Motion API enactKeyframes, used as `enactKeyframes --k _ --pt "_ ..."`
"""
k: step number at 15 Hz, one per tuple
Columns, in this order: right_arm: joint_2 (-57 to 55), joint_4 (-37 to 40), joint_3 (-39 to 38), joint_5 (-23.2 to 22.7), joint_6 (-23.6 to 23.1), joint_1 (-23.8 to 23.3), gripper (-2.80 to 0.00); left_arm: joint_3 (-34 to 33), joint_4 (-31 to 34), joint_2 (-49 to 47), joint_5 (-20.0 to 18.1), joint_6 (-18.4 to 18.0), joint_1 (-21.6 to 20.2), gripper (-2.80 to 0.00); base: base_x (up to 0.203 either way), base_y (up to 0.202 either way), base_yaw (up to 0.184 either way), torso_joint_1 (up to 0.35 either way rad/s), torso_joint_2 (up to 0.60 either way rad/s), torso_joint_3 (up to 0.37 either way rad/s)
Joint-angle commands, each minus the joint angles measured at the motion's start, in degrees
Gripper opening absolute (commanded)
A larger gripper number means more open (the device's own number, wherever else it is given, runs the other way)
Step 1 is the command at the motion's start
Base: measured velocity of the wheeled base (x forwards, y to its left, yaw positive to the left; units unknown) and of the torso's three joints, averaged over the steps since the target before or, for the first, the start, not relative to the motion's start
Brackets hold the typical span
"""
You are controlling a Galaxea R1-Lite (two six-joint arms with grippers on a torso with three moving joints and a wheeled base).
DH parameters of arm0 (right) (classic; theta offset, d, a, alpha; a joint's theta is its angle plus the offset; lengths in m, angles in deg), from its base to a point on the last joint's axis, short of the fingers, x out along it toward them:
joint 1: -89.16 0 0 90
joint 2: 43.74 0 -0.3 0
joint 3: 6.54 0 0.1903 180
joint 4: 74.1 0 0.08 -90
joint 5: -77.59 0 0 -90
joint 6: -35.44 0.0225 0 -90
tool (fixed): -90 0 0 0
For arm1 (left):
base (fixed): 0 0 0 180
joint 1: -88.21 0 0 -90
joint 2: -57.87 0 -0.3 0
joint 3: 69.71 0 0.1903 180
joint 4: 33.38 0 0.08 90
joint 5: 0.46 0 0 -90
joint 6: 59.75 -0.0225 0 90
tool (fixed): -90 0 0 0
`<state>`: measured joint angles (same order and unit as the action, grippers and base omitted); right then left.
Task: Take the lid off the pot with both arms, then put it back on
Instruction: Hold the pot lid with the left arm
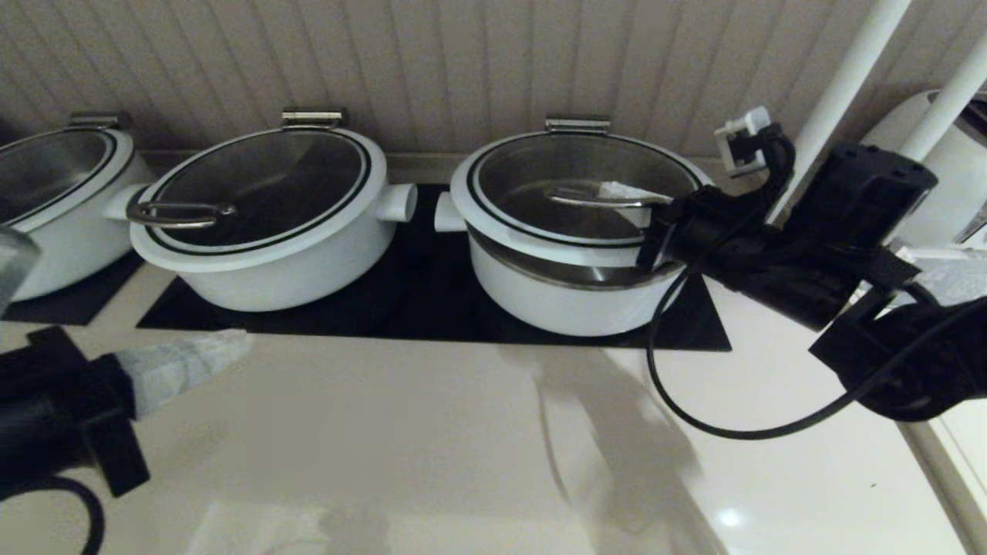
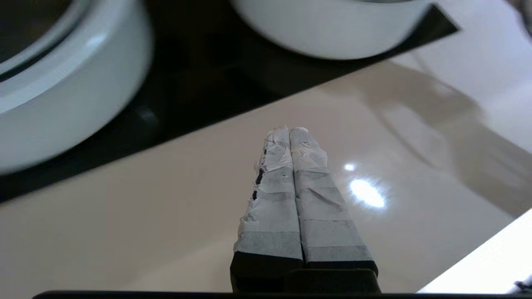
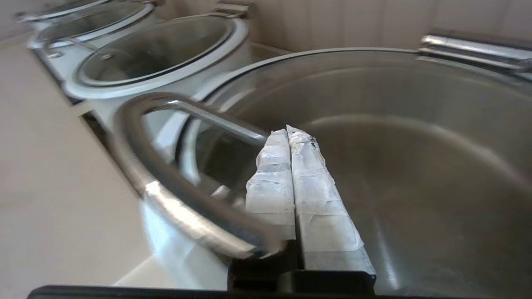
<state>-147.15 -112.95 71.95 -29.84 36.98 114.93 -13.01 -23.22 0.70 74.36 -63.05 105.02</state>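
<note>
Standing on the black mat toward the right side of the counter: the pot, white, steel-lined, stubby knob facing the neighbouring pot.
- Lid: glass with white rim, hinged at the wall side, front edge raised clear of the pot so the steel liner shows beneath; low steel handle across its centre.
- Right gripper: reaching in over the pot's right rim; taped fingers pressed together with no gap, slipped under the handle, the bar crossing over them. Nothing is clamped between them.
- Left gripper: low over the bare beige countertop at the robot's left, in front of the mat, well apart from the lid; taped fingers shut flat against each other, holding nothing.
- Second white pot: left of the first on the same mat, lid closed, loop handle near its rim.
- Third pot: far left, partly out of view.
</note>
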Motion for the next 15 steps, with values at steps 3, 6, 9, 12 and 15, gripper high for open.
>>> enactKeyframes --k 3,6,9,12,15 --pt "-1.3 -0.1 1.7 2.1 0.0 -0.1 -2.8 6.2 -2.4 -13.8 0.1 0.3 7.1 -2.8 0.0 0.0 0.0 0.0 0.0 0.0" --pt "-2.1 0.0 3.3 3.4 -0.1 -0.1 -2.8 9.5 -3.0 -18.8 0.4 0.5 12.0 -2.8 0.0 0.0 0.0 0.0 0.0 0.0" --pt "-2.3 0.2 5.0 3.4 0.0 -0.1 -2.8 9.7 -5.8 -21.6 0.4 0.6 12.5 -2.8 0.0 0.0 0.0 0.0 0.0 0.0" --pt "-2.4 0.2 5.3 3.4 0.0 -0.1 -2.8 10.6 -8.6 -23.7 0.5 0.5 12.5 -2.8 0.0 0.0 0.0 0.0 0.0 0.0" --pt "-2.6 0.2 5.3 3.4 0.0 -0.6 -2.8 10.0 -8.6 -23.8 0.5 0.4 12.5 -2.8 0.0 0.0 0.0 0.0 0.0 0.0"
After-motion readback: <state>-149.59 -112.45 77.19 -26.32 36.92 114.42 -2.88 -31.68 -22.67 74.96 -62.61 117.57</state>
